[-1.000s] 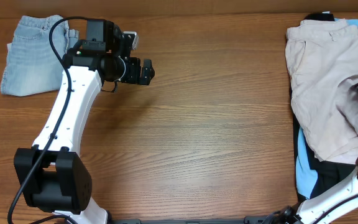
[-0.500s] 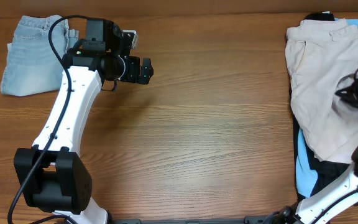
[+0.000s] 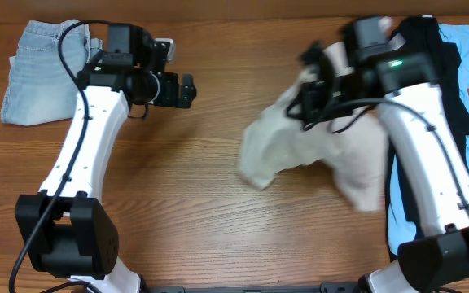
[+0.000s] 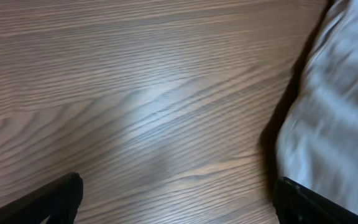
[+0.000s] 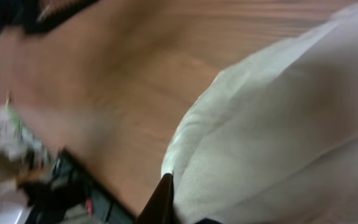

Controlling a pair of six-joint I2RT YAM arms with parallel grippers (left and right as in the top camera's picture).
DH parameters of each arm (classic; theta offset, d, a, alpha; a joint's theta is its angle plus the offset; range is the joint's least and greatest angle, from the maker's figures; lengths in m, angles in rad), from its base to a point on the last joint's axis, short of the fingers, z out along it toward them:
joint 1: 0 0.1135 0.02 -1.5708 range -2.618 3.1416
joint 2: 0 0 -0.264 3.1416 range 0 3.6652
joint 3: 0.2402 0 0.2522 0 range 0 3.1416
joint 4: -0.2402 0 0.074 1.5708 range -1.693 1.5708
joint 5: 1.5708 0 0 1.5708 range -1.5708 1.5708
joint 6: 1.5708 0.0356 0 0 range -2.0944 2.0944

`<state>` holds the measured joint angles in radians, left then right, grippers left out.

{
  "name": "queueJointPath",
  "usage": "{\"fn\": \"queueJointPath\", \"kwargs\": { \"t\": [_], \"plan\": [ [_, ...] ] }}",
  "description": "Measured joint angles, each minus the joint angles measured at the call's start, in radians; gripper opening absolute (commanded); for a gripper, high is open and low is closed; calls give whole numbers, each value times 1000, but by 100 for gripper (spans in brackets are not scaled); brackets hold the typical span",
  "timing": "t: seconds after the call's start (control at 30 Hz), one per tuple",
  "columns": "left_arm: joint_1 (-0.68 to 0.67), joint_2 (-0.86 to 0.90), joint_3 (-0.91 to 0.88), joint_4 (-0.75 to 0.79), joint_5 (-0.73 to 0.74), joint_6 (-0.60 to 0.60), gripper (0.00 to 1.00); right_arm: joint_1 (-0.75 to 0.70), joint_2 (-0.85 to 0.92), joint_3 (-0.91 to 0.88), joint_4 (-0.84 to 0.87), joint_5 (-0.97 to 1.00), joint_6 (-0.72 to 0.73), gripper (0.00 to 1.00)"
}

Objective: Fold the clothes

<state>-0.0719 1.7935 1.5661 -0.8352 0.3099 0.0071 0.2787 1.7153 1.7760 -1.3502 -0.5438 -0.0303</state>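
- Beige khaki shorts (image 3: pixel 300 150) hang bunched from the right fingers (image 3: pixel 310 96), which are pinched closed on a fold of the cloth.
- Below those fingers and to either side, the cloth spreads in a loose, creased heap whose lower parts rest on the wooden counter (image 3: pixel 218 203). The cloth is blurred, so waistband and button cannot be made out.
- In the right wrist view the pale cloth lies right against a dark fingertip (image 5: pixel 162 202).
- Behind the right fingers, on that arm's side, lie a black garment (image 3: pixel 430 49) and a sky-blue garment (image 3: pixel 462 41), neither in the grip.
- The left fingers (image 3: pixel 189 89) are spread wide with nothing between them, over bare wood and well apart from the khaki shorts.
- Faded denim shorts (image 3: pixel 39 69) lie behind the left fingers, near the counter's corner, untouched.
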Motion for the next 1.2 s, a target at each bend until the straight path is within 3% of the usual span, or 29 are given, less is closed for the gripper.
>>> {"fn": "queueJointPath", "kwargs": {
  "t": [0.07, 0.17, 0.23, 0.3, 0.37, 0.57, 0.87, 1.07, 1.2],
  "plan": [
    [36, 0, 7, -15, 0, 0, 98, 82, 0, 0, 2, -3, 15, 11],
    [80, 0, 24, -31, -2, 0, 97, 146, 0, 0, -43, 2, 37, 44],
    [86, 0, 26, -31, -5, 4, 96, 155, 0, 1, -100, 63, 52, 50],
    [69, 0, 26, -29, -9, 23, 97, 153, 0, 1, -111, 140, 75, 67],
    [24, 0, 26, -19, -18, 46, 99, 135, 0, 1, -107, 265, 128, 73],
    [-114, 4, 26, 31, -69, 79, 99, 9, -4, -64, 3, 394, 185, 75],
    [-182, 9, 26, 31, -92, 82, 98, -71, -5, -522, 274, 383, 200, 72],
    [-232, 9, 26, 31, -98, 82, 98, -71, -5, -706, 417, 367, 212, 69],
    [-277, 9, 26, 21, -98, 73, 93, -71, -5, -800, 501, 378, 228, 68]
  ]
}}
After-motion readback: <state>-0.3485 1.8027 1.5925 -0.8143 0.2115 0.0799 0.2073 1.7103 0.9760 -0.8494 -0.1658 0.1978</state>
